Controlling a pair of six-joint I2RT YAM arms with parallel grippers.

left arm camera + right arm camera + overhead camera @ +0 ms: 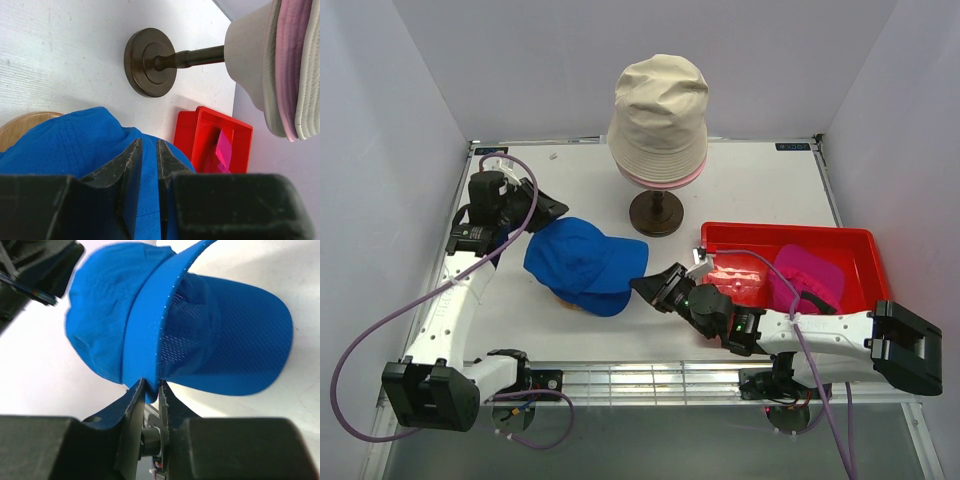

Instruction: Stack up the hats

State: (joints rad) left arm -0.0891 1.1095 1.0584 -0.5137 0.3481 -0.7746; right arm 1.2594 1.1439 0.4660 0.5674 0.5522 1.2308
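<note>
- the bright blue cap (582,260) sits up above the desk (760,185) to the near left of the dark stand base (656,213), draped over a wooden hat block (25,127).
- on that stand, the beige bucket hat (658,105) sits over the light pink bucket hat (665,181), of which only a rim shows.
- to the near right of the stand base is a red tray (790,232) with the magenta cap (807,272) lying inside it.
- the right pincer (150,386) reaches in between tray and blue cap. its tips are pressed close on a blue band of the cap that runs down between them.
- the left pincer (148,149) is at the cap's far-left edge, left of the stand base. its jaws leave only a narrow slot with blue cloth behind it. i cannot tell whether they pinch the cap.
- only the left wrist view shows the block's wood clearly and the cream mannequin head (245,57) under the two brims.
- only the right wrist view shows the cap's mesh and its brim sticking out above the desk.
- the desk is white and scuffed, walled by pale lilac panels (520,60). a purple cable (360,350) loops off the left arm.
</note>
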